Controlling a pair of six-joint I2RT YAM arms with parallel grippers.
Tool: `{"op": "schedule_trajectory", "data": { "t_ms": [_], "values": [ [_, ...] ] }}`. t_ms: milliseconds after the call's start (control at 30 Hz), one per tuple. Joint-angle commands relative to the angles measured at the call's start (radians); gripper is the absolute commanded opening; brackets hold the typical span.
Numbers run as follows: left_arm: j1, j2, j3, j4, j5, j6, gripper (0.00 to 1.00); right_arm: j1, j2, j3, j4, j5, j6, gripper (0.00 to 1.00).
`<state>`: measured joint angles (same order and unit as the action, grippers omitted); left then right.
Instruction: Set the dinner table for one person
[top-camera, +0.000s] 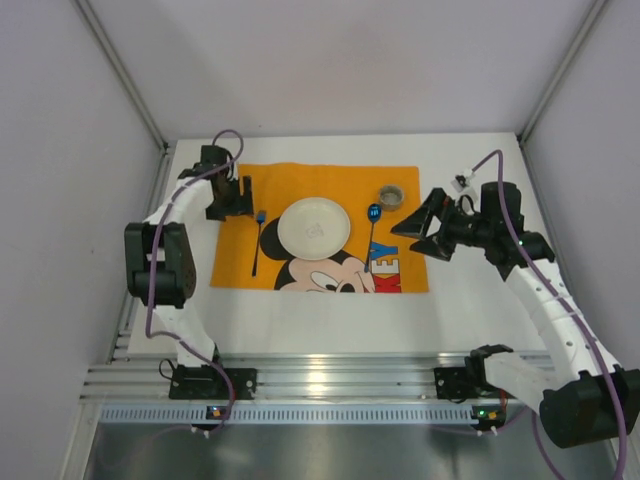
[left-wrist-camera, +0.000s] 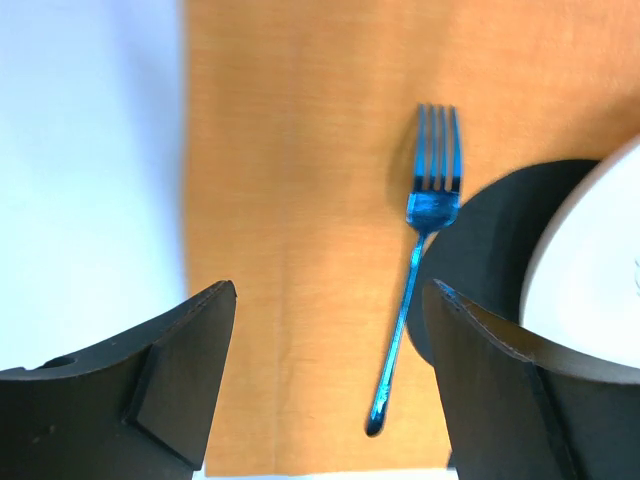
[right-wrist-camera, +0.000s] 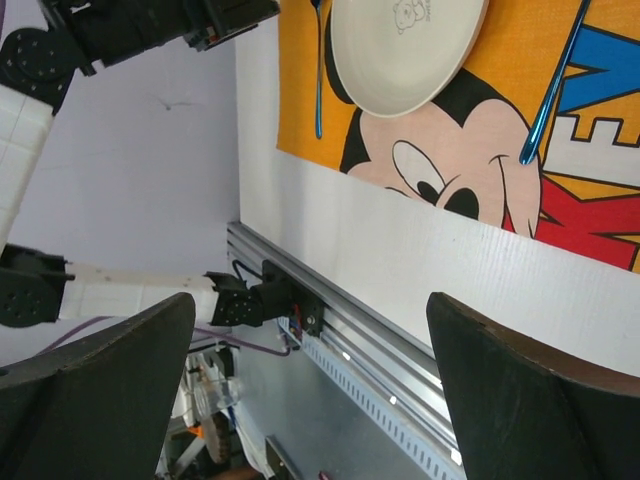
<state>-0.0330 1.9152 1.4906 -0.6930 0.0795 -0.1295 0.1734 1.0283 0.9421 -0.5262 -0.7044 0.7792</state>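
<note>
The white dinner table (top-camera: 320, 320) carries an orange Mickey Mouse mat (top-camera: 300, 175). On the mat lie a white plate (top-camera: 314, 227), a blue fork (top-camera: 257, 243) to its left and a blue spoon (top-camera: 371, 233) to its right. My left gripper (top-camera: 232, 197) is open and empty at the mat's far left corner, above the fork's tines. In the left wrist view its jaws (left-wrist-camera: 330, 300) stand wide, with the fork (left-wrist-camera: 415, 290) and the plate's rim (left-wrist-camera: 590, 270) below. My right gripper (top-camera: 420, 228) is open and empty, just right of the mat.
A small grey round cup-like object (top-camera: 392, 194) stands at the mat's far right corner. The silver rail (top-camera: 320, 375) runs along the table's near edge, and it also shows in the right wrist view (right-wrist-camera: 350, 340). White walls enclose the left, right and back.
</note>
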Motion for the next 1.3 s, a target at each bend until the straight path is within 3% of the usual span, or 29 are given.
{"op": "schedule_trajectory", "data": {
  "t_ms": [0,33,67,167,200,233,333,433,500,600,767,833,867,967,1033,1067,1267],
  "values": [
    [0.005,-0.185,-0.143,0.223,-0.19,-0.059,0.81,-0.012,-0.042,0.035,-0.034,0.028,-0.037,1.0],
    [0.005,-0.255,-0.255,0.348,-0.246,-0.076,0.8,-0.009,-0.057,0.047,-0.059,0.046,-0.056,1.0],
    [0.005,-0.293,-0.32,0.349,-0.276,-0.079,0.8,-0.012,-0.063,0.055,-0.073,0.06,-0.066,1.0],
    [0.007,-0.445,-0.628,0.703,-0.374,-0.073,0.83,-0.012,-0.109,0.078,-0.132,0.121,-0.11,1.0],
    [0.008,-0.473,-0.703,0.921,-0.359,-0.047,0.82,-0.012,-0.125,0.078,-0.144,0.137,-0.118,1.0],
    [0.008,-0.495,-0.833,1.011,-0.344,0.009,0.82,-0.012,-0.14,0.073,-0.152,0.15,-0.132,1.0],
    [0.008,-0.51,-0.964,1.202,-0.365,0.031,0.83,-0.012,-0.188,0.057,-0.176,0.183,-0.149,1.0],
    [0.025,-0.457,-1.016,1.301,-0.376,0.033,0.85,-0.012,-0.203,0.055,-0.218,0.195,-0.161,1.0],
    [0.056,-0.444,-1.0,1.274,-0.371,0.01,0.85,-0.012,-0.203,0.063,-0.263,0.22,-0.17,1.0],
    [0.061,-0.424,-1.024,1.403,-0.331,0.011,0.85,-0.012,-0.209,0.093,-0.291,0.247,-0.199,1.0],
    [0.059,-0.334,-1.03,1.558,-0.158,0.043,0.83,-0.011,-0.276,0.07,-0.333,0.298,-0.204,1.0],
    [0.056,-0.355,-1.046,1.524,-0.147,0.036,0.83,-0.012,-0.3,0.037,-0.336,0.298,-0.198,1.0],
    [0.056,-0.375,-1.085,1.574,-0.127,0.039,0.86,-0.012,-0.318,0.026,-0.336,0.302,-0.196,1.0],
    [0.054,-0.308,-1.285,2.062,-0.157,0.048,0.96,-0.012,-0.341,0.004,-0.328,0.327,-0.184,1.0],
    [0.054,-0.367,-1.215,1.827,-0.196,0.018,0.97,-0.012,-0.344,0.007,-0.321,0.35,-0.182,1.0],
    [0.05,-0.352,-1.192,1.798,-0.201,0.022,0.97,-0.012,-0.346,0.012,-0.313,0.382,-0.182,1.0],
    [0.007,-0.337,-1.187,1.825,-0.21,0.076,0.98,-0.011,-0.307,0.02,-0.226,0.528,-0.225,1.0]
  ]
}}
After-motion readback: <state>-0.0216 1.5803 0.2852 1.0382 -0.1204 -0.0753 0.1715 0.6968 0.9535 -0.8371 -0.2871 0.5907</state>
